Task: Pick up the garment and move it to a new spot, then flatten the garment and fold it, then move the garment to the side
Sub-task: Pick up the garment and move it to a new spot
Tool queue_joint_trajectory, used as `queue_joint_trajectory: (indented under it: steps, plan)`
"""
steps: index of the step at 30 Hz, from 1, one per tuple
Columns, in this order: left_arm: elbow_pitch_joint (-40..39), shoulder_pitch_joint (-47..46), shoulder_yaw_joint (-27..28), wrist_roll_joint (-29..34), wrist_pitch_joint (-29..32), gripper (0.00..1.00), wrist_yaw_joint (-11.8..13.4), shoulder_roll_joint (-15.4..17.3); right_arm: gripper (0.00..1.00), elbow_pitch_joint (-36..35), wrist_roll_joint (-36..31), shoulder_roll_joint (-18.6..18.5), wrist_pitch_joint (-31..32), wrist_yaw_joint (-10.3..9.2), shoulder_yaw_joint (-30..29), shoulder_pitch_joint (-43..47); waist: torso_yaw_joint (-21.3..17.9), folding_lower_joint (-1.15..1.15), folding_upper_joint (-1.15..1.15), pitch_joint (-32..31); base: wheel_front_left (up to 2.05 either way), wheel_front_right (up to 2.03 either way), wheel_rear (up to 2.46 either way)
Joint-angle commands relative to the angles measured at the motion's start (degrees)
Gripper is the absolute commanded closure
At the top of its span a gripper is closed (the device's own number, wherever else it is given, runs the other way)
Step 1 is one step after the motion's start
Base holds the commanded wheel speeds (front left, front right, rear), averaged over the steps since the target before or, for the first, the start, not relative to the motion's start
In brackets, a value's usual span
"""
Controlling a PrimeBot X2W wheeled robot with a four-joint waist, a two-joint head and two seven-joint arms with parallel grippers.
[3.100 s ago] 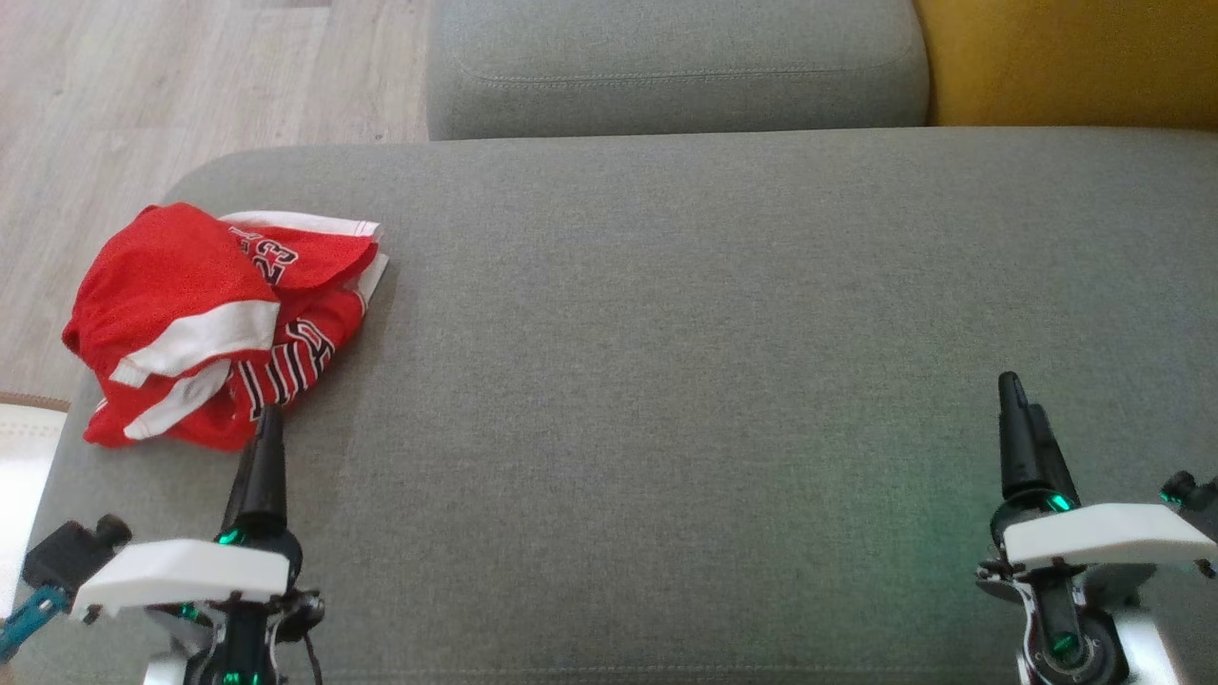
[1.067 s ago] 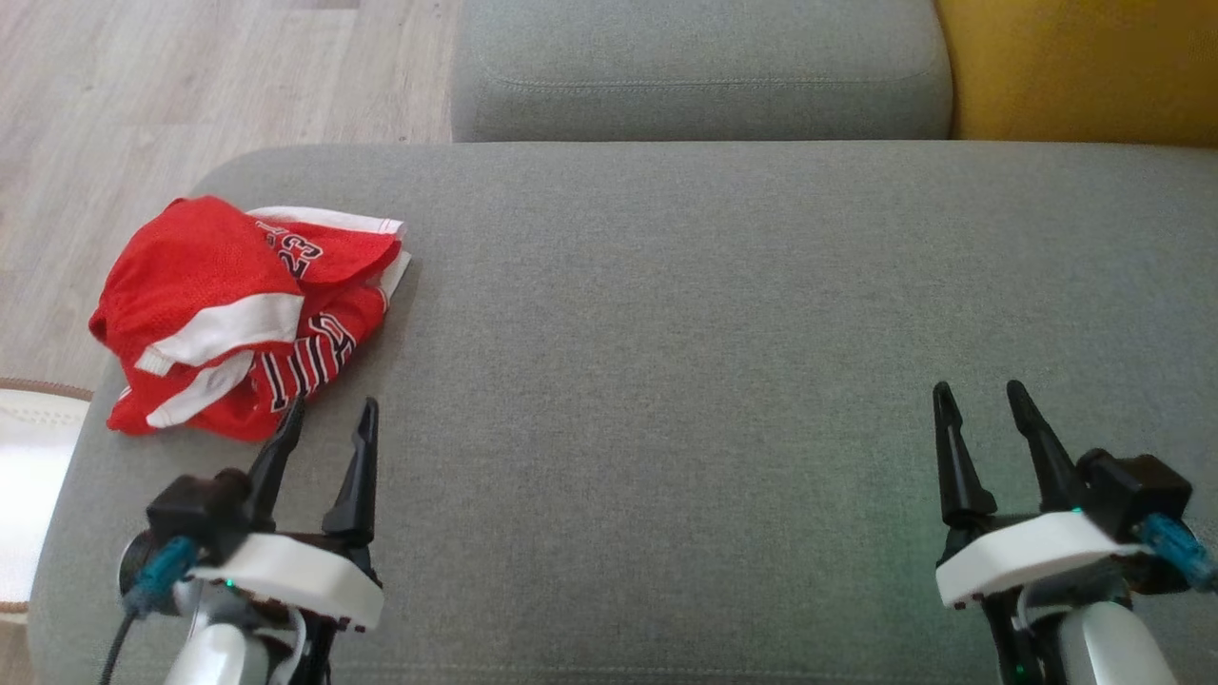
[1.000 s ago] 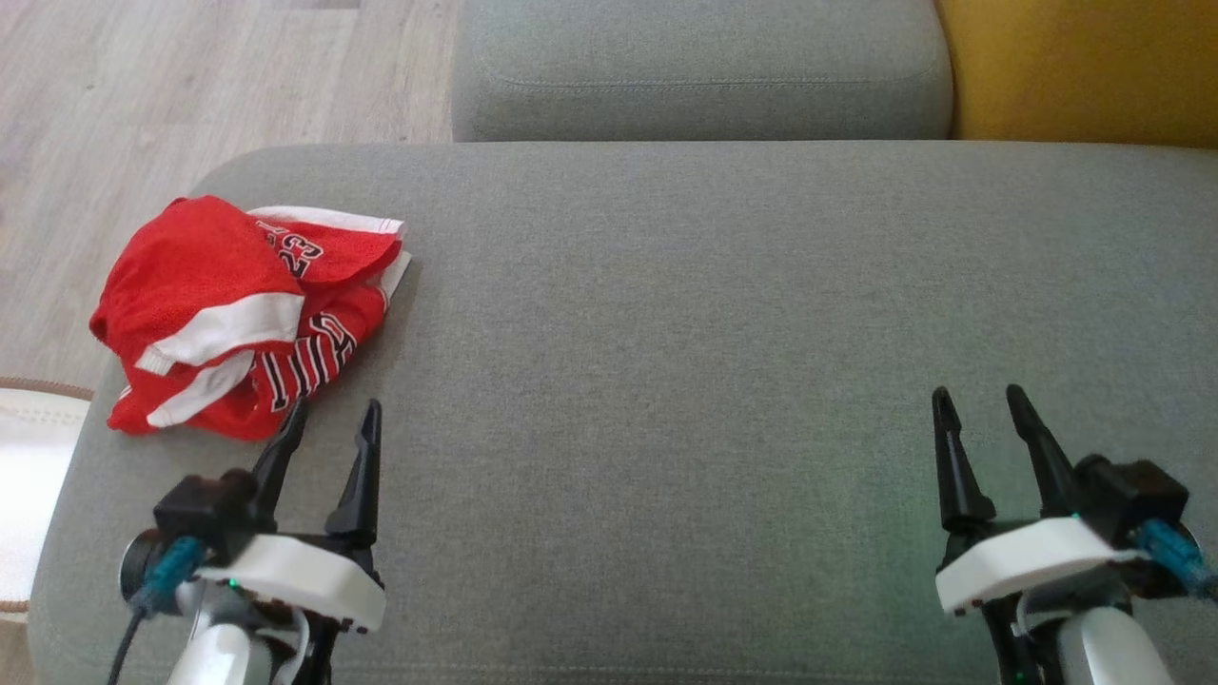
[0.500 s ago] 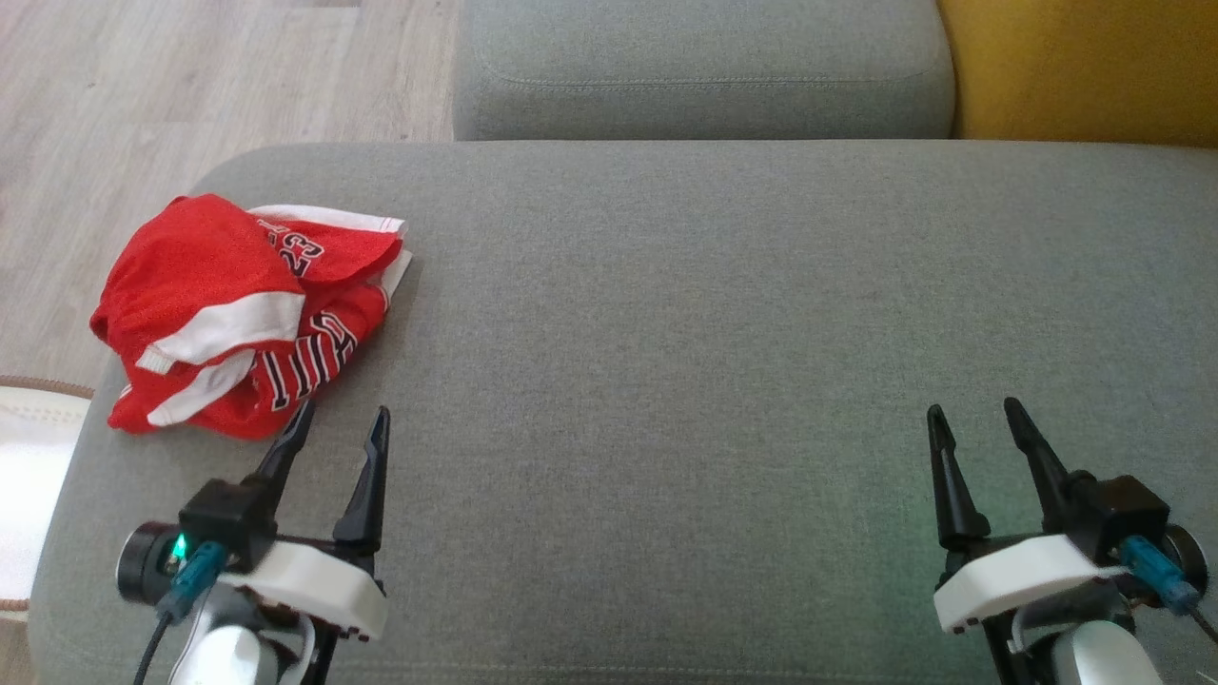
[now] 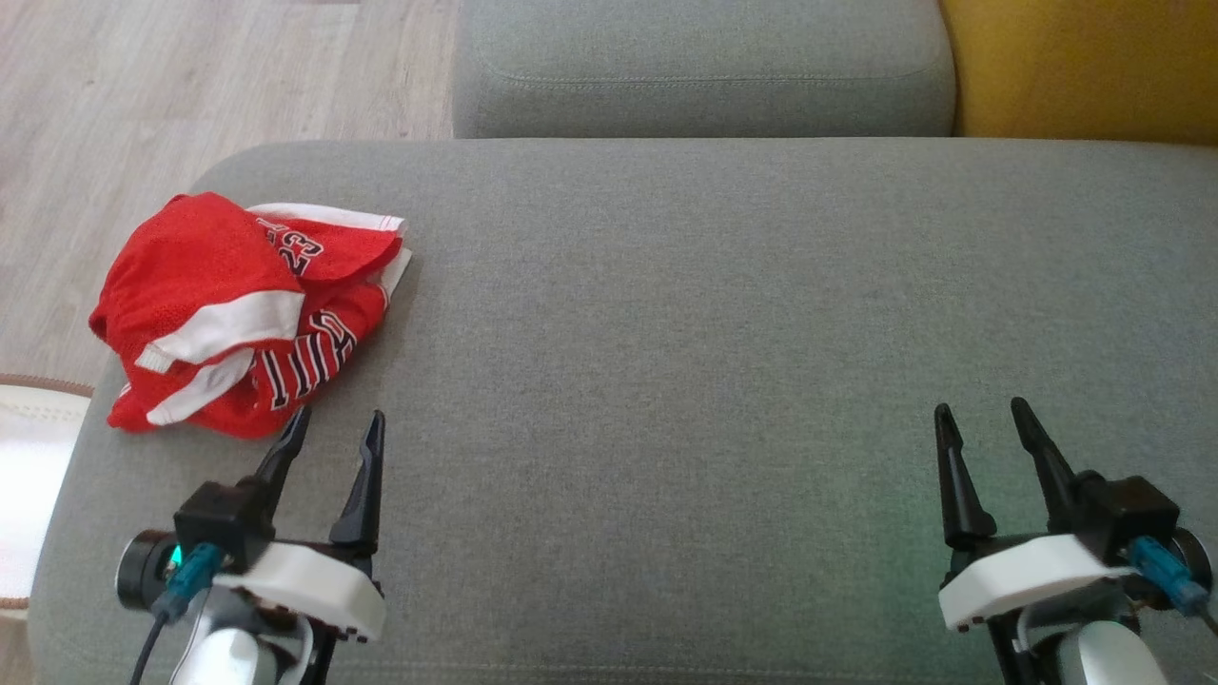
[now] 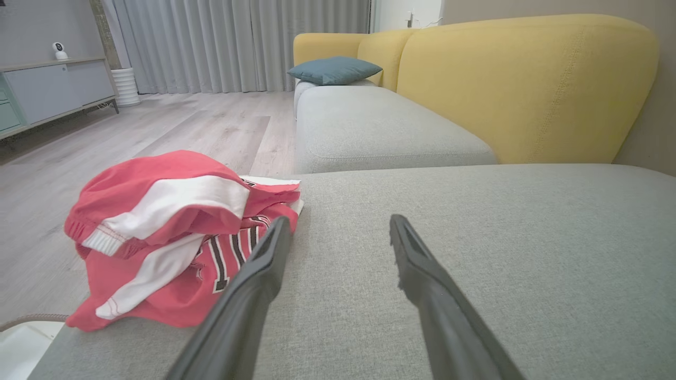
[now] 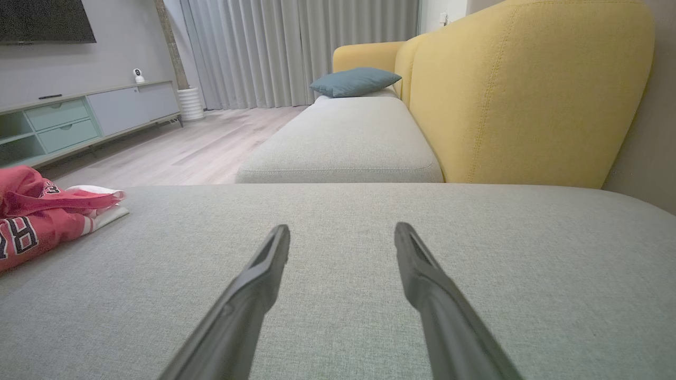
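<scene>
just beyond the open left gripper (image 5: 338, 419), a crumpled red garment (image 5: 219, 314) on the cushion (image 5: 666, 333); right gripper (image 5: 980, 409) open too

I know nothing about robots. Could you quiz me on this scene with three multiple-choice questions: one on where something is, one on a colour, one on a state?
1. Where on the cushion does the garment lie?
A) at its left end
B) in its middle
C) at its right end

2. What is the garment's main colour?
A) blue
B) red
C) green

3. How is the left end effector set?
A) shut on the garment
B) shut and empty
C) open and empty

Answers:
1 A: it is bunched up by the cushion's left edge.
2 B: it is red with white bands and dark lettering.
3 C: its jaws stand apart with nothing between them.
</scene>
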Motion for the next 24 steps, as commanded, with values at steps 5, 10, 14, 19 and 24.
queue_joint_trajectory:
  steps: [5,10,14,19,24]
  plan:
    - [-1.42,-3.02,1.97,-0.62,-0.52,0.00,0.65,0.94,0.00,-1.83,0.83,-0.30,-0.79,0.43,0.68,-1.72,0.89,0.00,0.00,0.14,0.00,0.00,0.00]
    - [-1.10,-3.86,2.50,-0.99,-0.77,0.00,1.40,0.96,0.00,-2.39,2.11,-0.30,-0.37,0.43,1.24,-1.62,3.89,0.00,0.00,0.43,0.00,0.00,0.00]
    - [-0.78,-4.69,3.08,-1.40,-0.97,0.00,2.01,0.99,0.00,-3.29,2.87,-0.30,-0.10,0.43,1.72,-1.65,7.60,0.00,0.00,0.57,0.00,0.00,0.00]
    - [-0.33,-5.36,4.02,-1.68,-1.22,0.00,2.93,1.46,0.00,-4.54,3.35,-0.30,0.52,0.43,2.64,-2.04,12.32,0.00,0.00,0.56,0.00,0.00,0.00]
    - [0.03,-4.93,5.05,-2.16,-1.49,0.00,3.73,2.04,0.00,-5.75,3.78,-0.30,1.24,0.43,3.63,-2.09,16.56,0.00,0.00,0.39,0.00,0.00,0.00]
